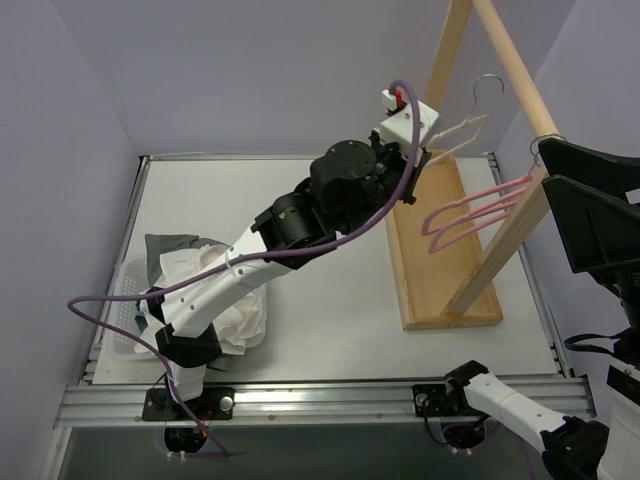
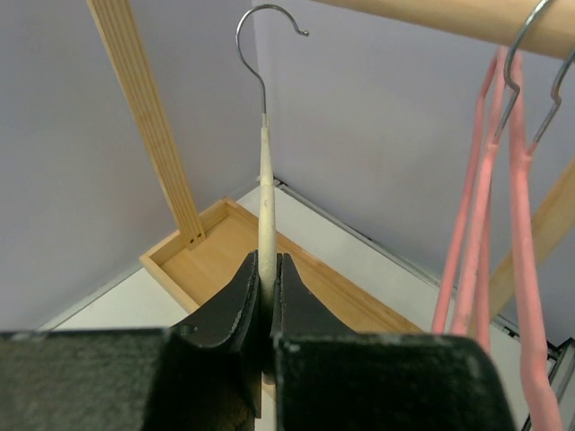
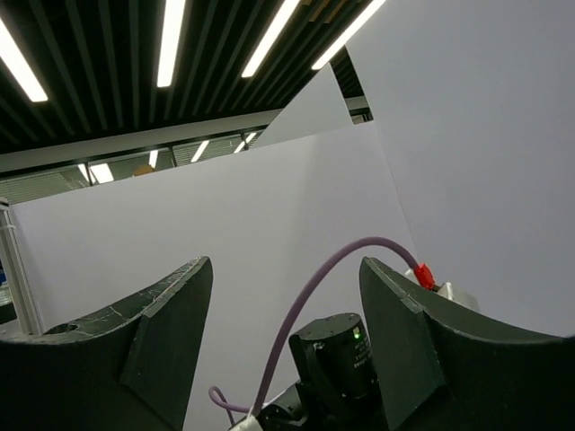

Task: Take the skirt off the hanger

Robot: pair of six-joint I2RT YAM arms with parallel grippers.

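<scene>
My left gripper [image 1: 432, 148] is shut on a cream hanger [image 1: 466, 128] and holds it in the air beside the wooden rack's rail [image 1: 516, 72]. In the left wrist view the jaws [image 2: 266, 274] pinch the hanger's cream body, with its wire hook free above. No cloth hangs from it. White and grey garments [image 1: 215, 285] lie piled at the table's left; I cannot tell which is the skirt. My right gripper [image 1: 590, 205] is open and empty, raised at the far right, and it frames the left arm in its own view [image 3: 283, 310].
Two pink hangers [image 1: 470, 212] hang from the rail, close to the right of the cream one [image 2: 521, 260]. The rack stands in a wooden tray [image 1: 440, 270]. A white basket [image 1: 120, 335] sits by the clothes pile at the left edge.
</scene>
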